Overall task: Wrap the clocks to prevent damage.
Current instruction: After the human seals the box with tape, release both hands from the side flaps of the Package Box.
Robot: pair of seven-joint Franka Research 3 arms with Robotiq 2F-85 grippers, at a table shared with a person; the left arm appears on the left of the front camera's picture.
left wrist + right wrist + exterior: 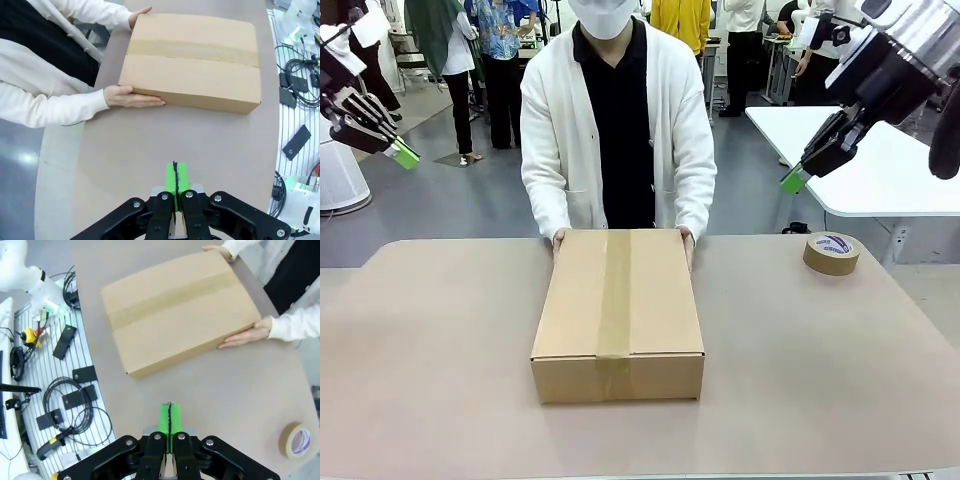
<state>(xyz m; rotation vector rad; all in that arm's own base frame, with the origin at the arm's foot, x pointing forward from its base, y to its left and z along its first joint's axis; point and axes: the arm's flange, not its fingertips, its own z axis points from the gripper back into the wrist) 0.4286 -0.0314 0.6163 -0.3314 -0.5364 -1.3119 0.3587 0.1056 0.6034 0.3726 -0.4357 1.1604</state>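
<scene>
Clocks cannot be seen; a big brown cardboard box (618, 312) sealed with a tape strip sits in the middle of the tan counter (430, 380). A person's hands (129, 96) hold its far corners, at 12 o'clock. A brown tape roll (831, 253) lies at 2 o'clock from the box, well apart. The left claw (404, 153) hangs high at 10 o'clock, pinched closed on nothing. The right claw (793, 180) hangs high at 2 o'clock, also closed and holding nothing.

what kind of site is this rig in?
Likely a robotics lab or data-collection hall, not a shop floor. Cues: a taped cardboard box a person steadies, a tape roll on the table, loose cables beside it, other people and tables behind.
</scene>
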